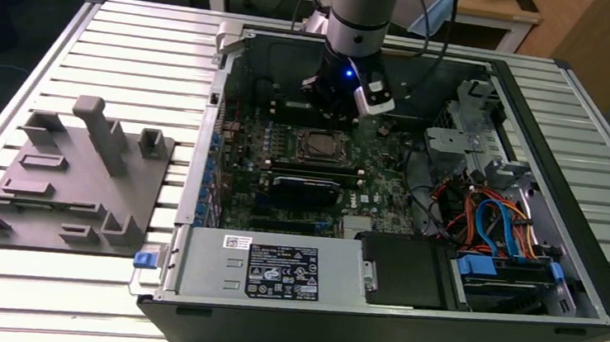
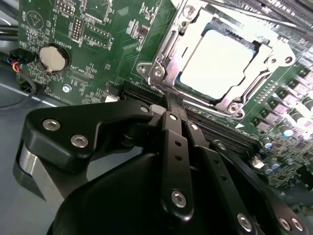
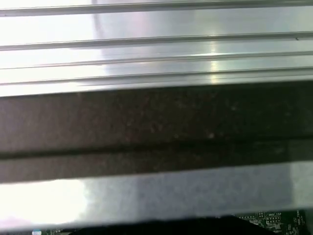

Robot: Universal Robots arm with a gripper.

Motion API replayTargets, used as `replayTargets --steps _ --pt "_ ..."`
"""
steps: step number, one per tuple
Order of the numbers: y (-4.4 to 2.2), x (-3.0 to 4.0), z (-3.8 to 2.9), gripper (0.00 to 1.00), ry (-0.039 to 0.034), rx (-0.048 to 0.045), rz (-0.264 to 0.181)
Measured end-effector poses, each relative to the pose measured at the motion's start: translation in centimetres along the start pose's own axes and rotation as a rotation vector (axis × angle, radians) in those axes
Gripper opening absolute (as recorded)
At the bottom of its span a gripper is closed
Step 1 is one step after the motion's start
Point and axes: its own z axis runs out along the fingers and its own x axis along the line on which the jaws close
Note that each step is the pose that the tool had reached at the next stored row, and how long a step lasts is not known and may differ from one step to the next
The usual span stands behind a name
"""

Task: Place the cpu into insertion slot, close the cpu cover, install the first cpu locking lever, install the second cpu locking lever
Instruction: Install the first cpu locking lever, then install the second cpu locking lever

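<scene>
The open computer case (image 1: 404,312) lies on a slatted metal table (image 1: 128,48). Its green motherboard (image 2: 112,44) sits under the gripper (image 2: 172,105), whose fingers are pressed together, holding nothing. Just beyond their tips, the cpu cover (image 2: 168,58) lies shut over the insertion slot (image 1: 319,145), framing the seated cpu (image 2: 220,61).
</scene>
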Motion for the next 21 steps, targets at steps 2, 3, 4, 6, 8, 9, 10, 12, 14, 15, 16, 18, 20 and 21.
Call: replayTargets --steps 2,3,4,6,8,9,10,12,14,15,16,18,20,21 --pt "0.00 0.00 0.00 0.10 0.0000 0.0003 0.000" --pt "0.00 0.00 0.00 0.10 -0.0001 0.0008 0.000" --pt "0.00 0.00 0.00 0.10 -0.0001 0.0011 0.000" --pt "-0.02 0.00 -0.01 0.10 -0.0001 0.0012 0.000" --pt "-0.07 0.00 -0.01 0.10 -0.0001 0.0013 0.000" --pt "-0.10 0.00 -0.01 0.10 -0.0001 0.0014 0.000" --pt "-0.12 -0.01 -0.01 0.10 -0.0002 0.0015 0.000" --pt "-0.13 -0.01 -0.03 0.10 -0.0001 0.0018 0.000" --pt "-0.12 -0.01 -0.15 0.10 -0.0001 0.0019 0.000" --pt "-0.11 -0.01 -0.23 0.10 -0.0001 0.0018 0.000" --pt "-0.10 -0.02 -0.31 0.10 -0.0002 0.0018 0.000" --pt "-0.09 -0.02 -0.45 0.10 -0.0001 0.0021 0.000" --pt "-0.07 -0.03 -0.55 0.10 -0.0004 0.0032 0.000" --pt "-0.07 -0.04 -0.60 0.10 -0.0005 0.0050 0.000"
